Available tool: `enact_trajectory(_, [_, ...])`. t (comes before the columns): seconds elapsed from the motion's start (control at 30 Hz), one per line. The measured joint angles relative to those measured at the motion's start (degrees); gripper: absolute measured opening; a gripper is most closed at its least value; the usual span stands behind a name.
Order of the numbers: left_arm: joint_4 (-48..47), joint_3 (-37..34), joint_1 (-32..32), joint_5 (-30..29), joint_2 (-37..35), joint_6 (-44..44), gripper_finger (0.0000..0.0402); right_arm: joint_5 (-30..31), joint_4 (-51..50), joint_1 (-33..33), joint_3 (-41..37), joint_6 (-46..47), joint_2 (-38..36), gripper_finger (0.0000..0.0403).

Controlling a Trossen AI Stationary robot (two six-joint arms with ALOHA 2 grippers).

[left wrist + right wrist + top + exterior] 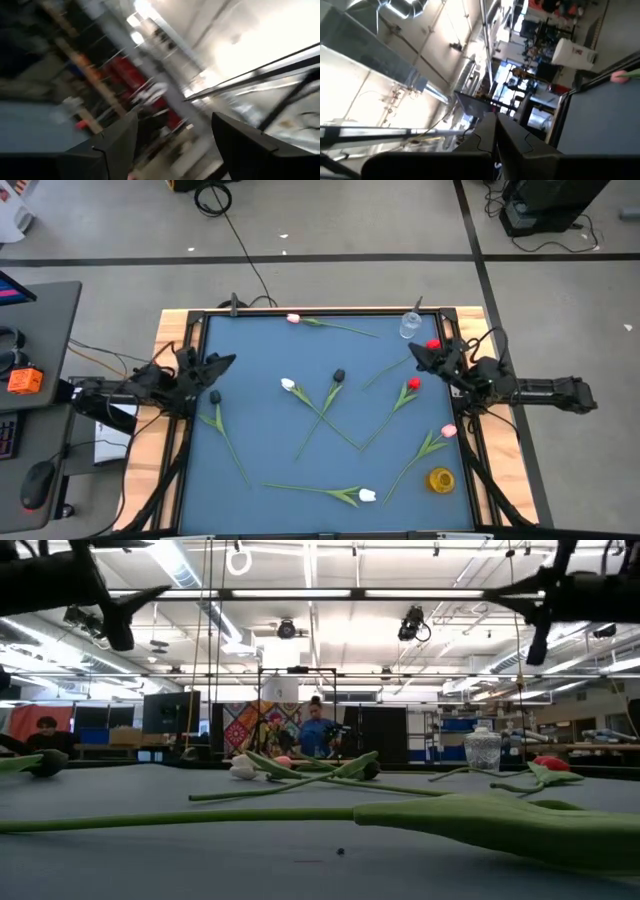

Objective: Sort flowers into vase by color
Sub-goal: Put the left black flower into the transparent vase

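- At the mat's left edge, the left gripper (pixel 222 362) is seen raised, its fingers (pixel 115 145) spread wide; nothing is held or touched between them.
- Just below that gripper, a black tulip (pixel 215 397) lies with its stem running toward the near edge.
- At the mat's right edge, the right gripper (pixel 416 355) is seen raised, its fingers (pixel 512 135) pressed together; nothing is seen gripped.
- Close beside the right gripper, a red tulip (pixel 433 345) lies by the glass vase (pixel 410 326), which stands upright near the far right corner.
- A second red tulip (pixel 413 384) lies just below the right gripper, apart from it.
- A pink tulip (pixel 293 319) is noted along the far edge, its stem pointing right.
- Near the centre, a white tulip (pixel 288 385) and a second black tulip (pixel 339 376) lie with stems crossed.
- A second pink tulip (pixel 448 432) lies near the right edge, with a yellow vase (pixel 441 479) just below it.
- A second white tulip (pixel 367 495) lies along the near edge, its stem pointing left.
- All tulips are seen on the blue mat (pixel 260 440); no stem is seen in either vase.
- From the low view, both arms are seen well above the mat, and people are visible in the room behind.
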Motion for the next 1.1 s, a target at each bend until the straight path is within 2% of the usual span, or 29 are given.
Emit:
enact_trajectory(0.13, [-14.4,6.2,0.0,-3.1,5.0,-2.1,0.0260,-2.0,0.0,0.0,5.9,-0.7,6.7,0.0023])
enact_trajectory(0.33, [-34.2,16.2,0.0,-6.0,15.7,-6.5,0.0261,-1.1,-0.1,0.0,13.5,-5.8,17.5,0.0023])
enact_trajectory(0.43, [-40.1,19.7,0.0,-6.3,20.1,-7.2,0.0260,-2.8,-0.1,0.1,16.0,-8.1,22.0,0.0023])
enact_trajectory(0.53, [-42.3,21.4,0.0,-5.8,23.1,-7.4,0.0260,-4.0,-0.3,0.1,17.2,-5.3,25.8,0.0023])
enact_trajectory(0.73, [-47.1,21.6,0.0,3.1,27.9,-14.0,0.0260,-4.5,-1.7,2.3,17.4,6.2,33.8,0.0023])
enact_trajectory(0.9, [-58.7,21.6,0.0,15.0,32.1,-26.9,0.0254,-2.5,-3.4,5.9,17.4,11.9,40.1,0.0023])
enact_trajectory(1.1, [-68.9,21.6,0.0,29.5,34.9,-36.2,0.0222,-2.0,-3.6,8.3,17.4,13.6,45.2,0.0023])
